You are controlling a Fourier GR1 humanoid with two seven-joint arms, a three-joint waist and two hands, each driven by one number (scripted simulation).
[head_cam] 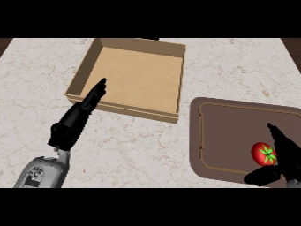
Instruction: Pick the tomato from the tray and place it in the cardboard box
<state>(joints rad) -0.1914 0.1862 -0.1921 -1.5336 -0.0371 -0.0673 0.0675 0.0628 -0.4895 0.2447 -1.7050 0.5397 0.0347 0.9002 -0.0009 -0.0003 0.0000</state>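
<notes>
A red tomato (262, 153) with a green star-shaped stem lies on the brown tray (227, 132) at the right. My right hand (289, 156) sits over the tray's near right part, fingers straight along the tomato's right side and thumb reaching under its near side; it is open. The open cardboard box (136, 73) stands at the back middle of the counter with nothing in it. My left hand (81, 112) is open, its straight fingers pointing up over the box's near left wall.
The marble counter (133, 145) spreads between box and tray. Dark wood shows past the counter's far left and far right corners.
</notes>
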